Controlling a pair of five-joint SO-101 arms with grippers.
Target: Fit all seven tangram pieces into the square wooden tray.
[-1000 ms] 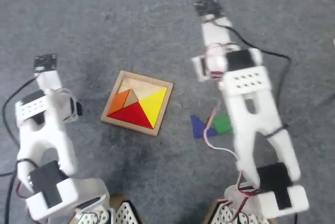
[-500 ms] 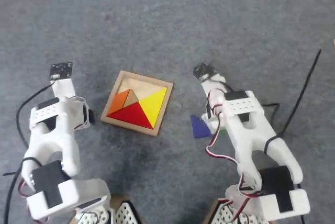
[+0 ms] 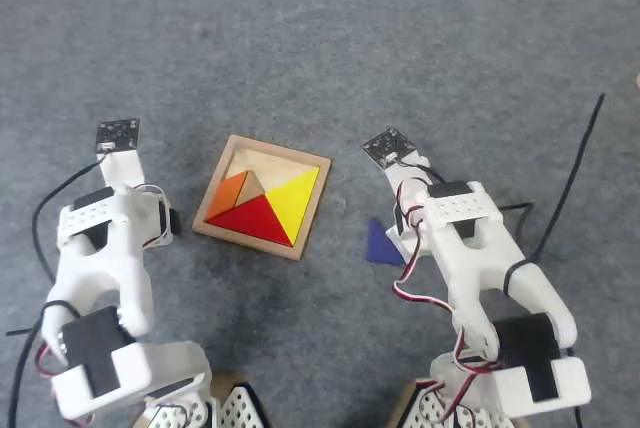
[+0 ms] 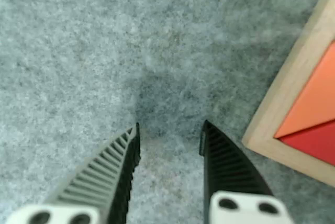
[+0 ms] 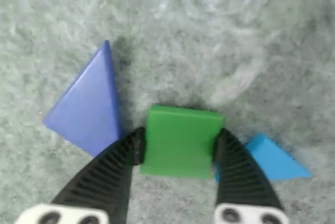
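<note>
Green square (image 5: 180, 130) lies flat on the table (image 3: 300, 48), right of the tray (image 3: 280, 151), between a blue triangle (image 5: 89, 103) and a light-blue piece (image 5: 272, 158). Right gripper (image 5: 179, 137) pinches its two straight sides. It looks light, stiff and slick, so that hold seems right. Left gripper (image 4: 170, 127) hangs open beside the tray's corner.

Wooden tray (image 3: 246, 244): one.
Coloured pieces inside tray: three: orange parallelogram (image 3: 230, 193), red triangle (image 3: 250, 220), yellow triangle (image 3: 294, 200).
Brownish triangle (image 3: 250, 186) at tray centre: piece or bare wood, cannot tell.
Pieces on grey mat (image 3: 300, 68) outside tray: three: dark blue triangle (image 5: 86, 106), green square (image 5: 180, 130), light blue triangle (image 5: 272, 158).
Arms: two: left arm (image 3: 100, 258), right arm (image 3: 470, 248).
Grippers: two: left gripper (image 4: 170, 135), right gripper (image 5: 179, 140); two fingers each.
</note>
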